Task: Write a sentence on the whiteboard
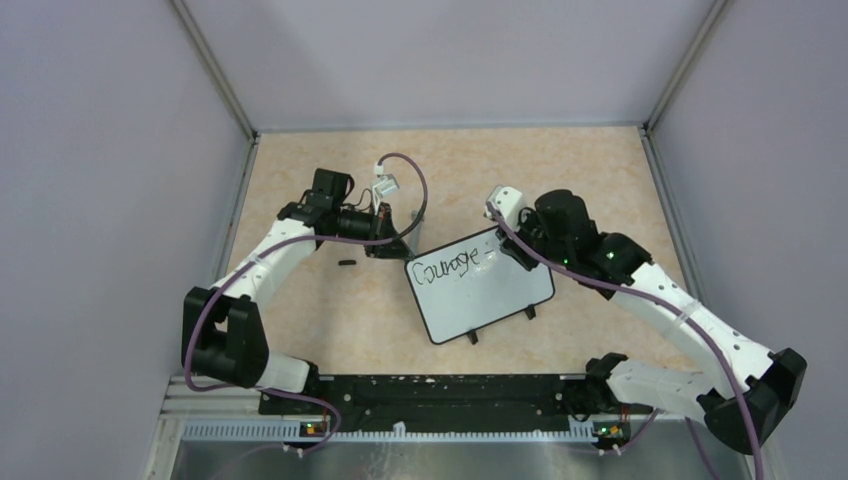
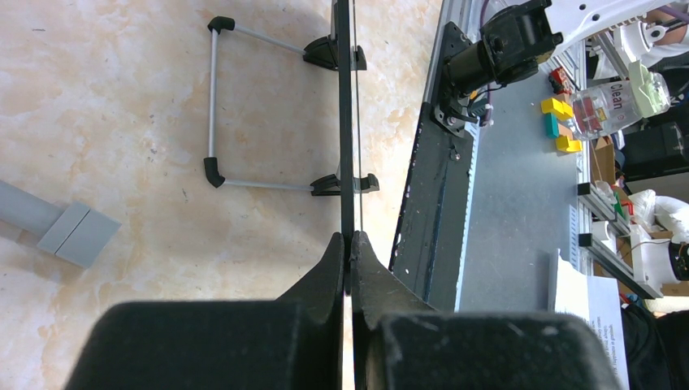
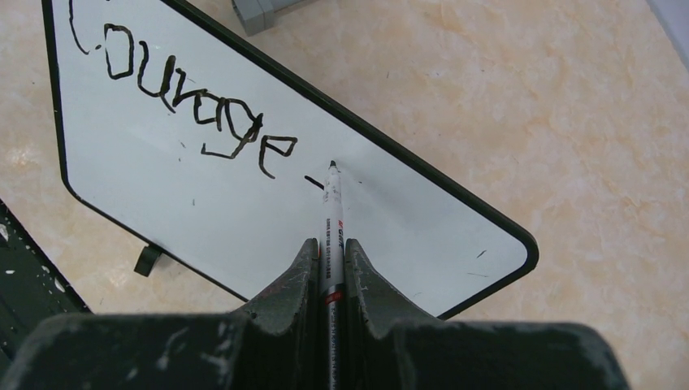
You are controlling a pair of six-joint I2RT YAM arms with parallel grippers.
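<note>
Between the fingers of the right gripper [image 3: 329, 248] a thin marker [image 3: 331, 211] is clamped. It sticks straight out past the fingertips, and its black tip touches the whiteboard [image 3: 162, 187] directly ahead of the hand. The board lies under and in front of this gripper, turned at an angle on the table [image 1: 330, 330], with its long black rim running across from the far left to the near right of the hand. Of the sentence [image 3: 187, 106] only the word "Courage" shows, and it lies ahead and to the left of the fingers. A short dark stroke sits just left of the marker tip, after the last letter.

Seen from above, the right gripper [image 1: 510, 255] reaches onto the upper right part of the whiteboard [image 1: 490, 295], and the sentence [image 1: 447, 267] is just to its left.

The left gripper [image 2: 348, 244] is closed tightly on the rim of the whiteboard [image 2: 347, 122], which its camera sees edge-on as a thin dark line going straight away from the fingertips. To the left of that line, beyond the fingers, a wire stand [image 2: 215, 97] with black feet rests on the table. From above, the left gripper [image 1: 400, 245] meets the board at its upper left corner. A small black object [image 1: 347, 262] lies on the table near this gripper, apart from the board.
</note>
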